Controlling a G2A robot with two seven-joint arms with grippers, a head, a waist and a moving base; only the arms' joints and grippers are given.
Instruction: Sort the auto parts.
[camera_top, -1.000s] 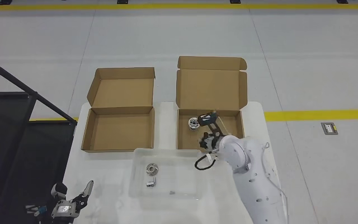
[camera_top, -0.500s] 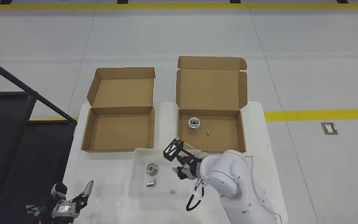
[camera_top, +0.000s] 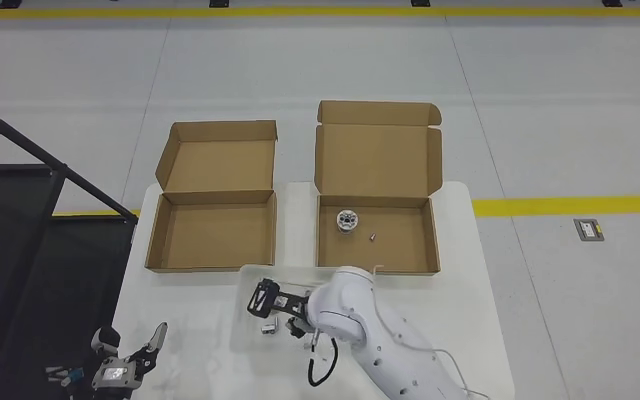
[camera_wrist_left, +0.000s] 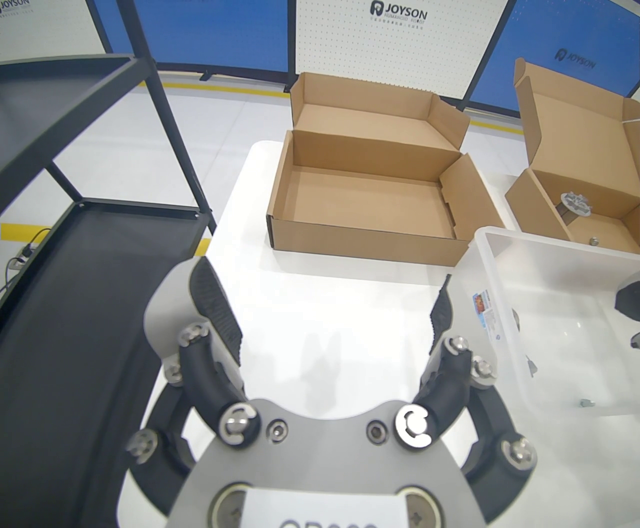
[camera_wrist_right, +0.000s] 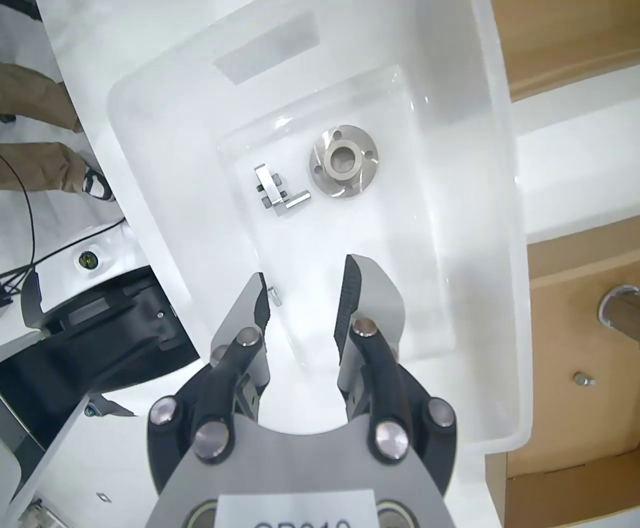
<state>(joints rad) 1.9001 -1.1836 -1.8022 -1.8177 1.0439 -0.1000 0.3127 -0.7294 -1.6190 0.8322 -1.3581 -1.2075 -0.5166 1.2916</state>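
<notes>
Over white desk (camera_top: 190, 310), hangs above the clear tub (camera_wrist_right: 495, 150) with right fingers (camera_wrist_right: 362, 295) spread and empty, likely lining up a pick: small bolt (camera_wrist_right: 274, 296) just beside one finger, bracket (camera_wrist_right: 277, 195) and ring (camera_wrist_right: 343, 161) farther ahead. Holds left fingers (camera_wrist_left: 215, 305) spread too, parked well aside.

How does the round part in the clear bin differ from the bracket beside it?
The round part is a disc with a raised hub, centre bore and small holes; the bracket is a bent L-shaped strip with dark bits on one leg. The round part is wider than the slim bracket. Both are shiny metal, lying in the clear bin.
</notes>
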